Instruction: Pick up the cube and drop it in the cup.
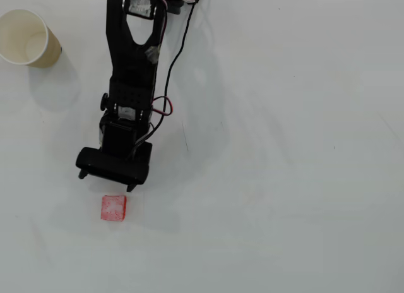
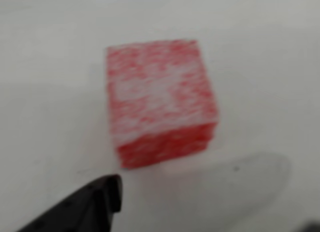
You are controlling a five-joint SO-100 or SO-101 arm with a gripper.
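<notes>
Overhead view: arm (image 1: 132, 84) reaches down the table (image 1: 284, 179); cube (image 1: 113, 208) lies just below its gripper (image 1: 104, 179), apart; cup (image 1: 28, 38) far upper left (upright) | Wrist view: cube (image 2: 160, 99) on table, untouched; one finger (image 2: 85, 207) at bottom edge; gripper opening cannot be told.

I get bright, even light with only faint soft shadows on the white table (image 1: 303, 179) overhead, while my wrist view is soft, the cube (image 2: 160, 99) blurred.

Your white surface (image 1: 303, 179) carries the cube (image 1: 113, 208) at about seven o'clock and the cup (image 1: 25, 37), upright, at ten o'clock overhead.
</notes>
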